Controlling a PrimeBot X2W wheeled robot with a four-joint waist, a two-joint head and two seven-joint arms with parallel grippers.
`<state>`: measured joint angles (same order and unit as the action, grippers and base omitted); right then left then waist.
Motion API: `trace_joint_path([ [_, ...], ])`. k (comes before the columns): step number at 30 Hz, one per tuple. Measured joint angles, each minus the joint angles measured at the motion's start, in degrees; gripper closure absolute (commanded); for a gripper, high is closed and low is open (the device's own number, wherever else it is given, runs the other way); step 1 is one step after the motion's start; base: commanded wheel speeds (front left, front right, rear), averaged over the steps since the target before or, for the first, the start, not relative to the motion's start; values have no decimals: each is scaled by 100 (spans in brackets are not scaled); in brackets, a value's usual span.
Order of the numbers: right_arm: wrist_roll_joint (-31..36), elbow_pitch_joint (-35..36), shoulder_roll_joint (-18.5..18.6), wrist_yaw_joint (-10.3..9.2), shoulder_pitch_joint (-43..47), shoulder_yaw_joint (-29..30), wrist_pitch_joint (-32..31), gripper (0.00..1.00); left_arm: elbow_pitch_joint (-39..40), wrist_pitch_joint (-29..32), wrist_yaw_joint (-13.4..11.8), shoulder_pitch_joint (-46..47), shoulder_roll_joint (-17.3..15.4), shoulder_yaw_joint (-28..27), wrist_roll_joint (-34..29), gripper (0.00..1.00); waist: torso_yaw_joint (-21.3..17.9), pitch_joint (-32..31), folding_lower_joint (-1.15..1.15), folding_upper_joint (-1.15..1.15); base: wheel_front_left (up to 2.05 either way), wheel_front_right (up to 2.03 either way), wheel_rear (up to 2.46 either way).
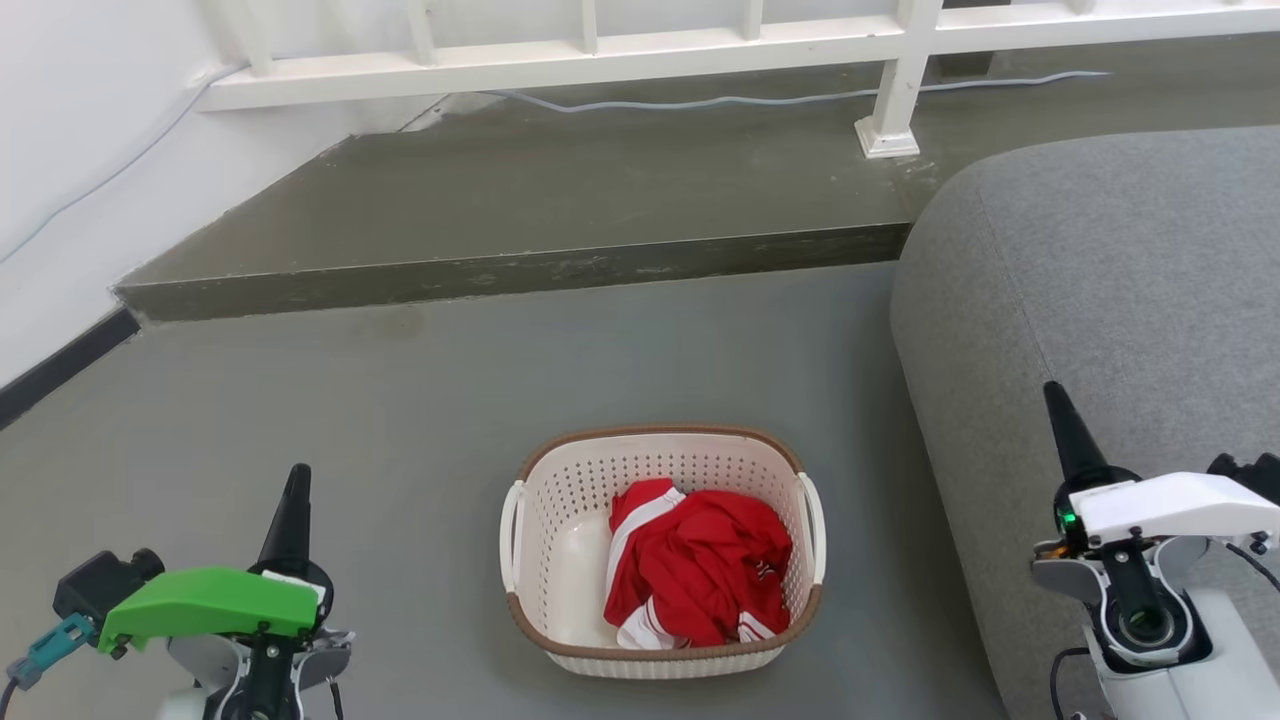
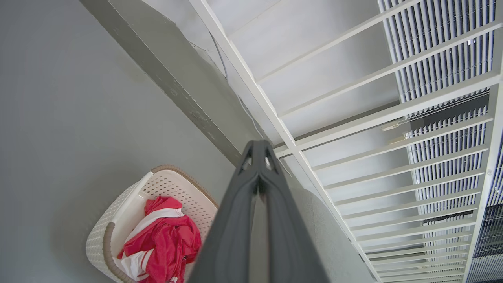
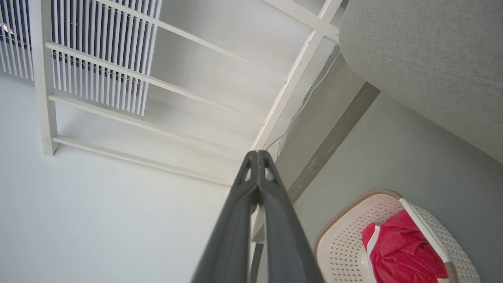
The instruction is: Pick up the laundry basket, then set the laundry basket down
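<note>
The laundry basket [image 1: 560, 520] stands on the grey floor at bottom centre of the head view, cream-white with a brown rim and white loop handles on its left and right sides. A crumpled red and white garment [image 1: 700, 575] lies inside. My left gripper [image 1: 298, 475] is at the lower left, shut and empty, well left of the basket. At the lower right my right gripper [image 1: 1056, 395] is shut and empty over the sofa's edge. The basket [image 2: 118, 220] also shows in the left wrist view beside the shut left gripper [image 2: 258, 146], and the basket [image 3: 346, 236] lies right of the shut right gripper [image 3: 257, 155].
A grey sofa [image 1: 1120, 300] fills the right side, close to the basket. A raised concrete step [image 1: 520, 270] runs across behind it, with a white railing [image 1: 900, 90] and a cable on top. A white wall [image 1: 70, 150] closes the left.
</note>
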<state>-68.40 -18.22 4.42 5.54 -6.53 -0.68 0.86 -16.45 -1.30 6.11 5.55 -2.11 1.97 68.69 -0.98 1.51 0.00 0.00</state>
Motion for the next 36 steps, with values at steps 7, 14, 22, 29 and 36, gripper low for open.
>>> trace_joint_path([
  [7, -488, 33, -43, 26, 4, 165, -141, 100, 5, 127, 15, 0, -3, -96, 509, 100, 20, -28, 0, 0, 0, 0, 0],
  [14, -951, 75, -82, 49, 19, 324, -272, 100, 16, 256, 47, 0, -7, -202, 979, 100, 40, -56, 0, 0, 0, 0, 0],
  [22, -1480, 120, -113, 97, 76, 515, -442, 100, 24, 427, 51, 0, -13, -333, 1516, 100, 63, -87, 0, 0, 0, 0, 0],
  [29, -1958, 147, -168, 100, 116, 673, -556, 100, 30, 536, 52, 0, -24, -420, 2018, 100, 83, -115, 0, 0, 0, 0, 0],
  [36, -2340, 179, -196, 118, 121, 809, -675, 100, 40, 636, 77, -1, -31, -531, 2394, 100, 98, -136, 0, 0, 0, 0, 0],
])
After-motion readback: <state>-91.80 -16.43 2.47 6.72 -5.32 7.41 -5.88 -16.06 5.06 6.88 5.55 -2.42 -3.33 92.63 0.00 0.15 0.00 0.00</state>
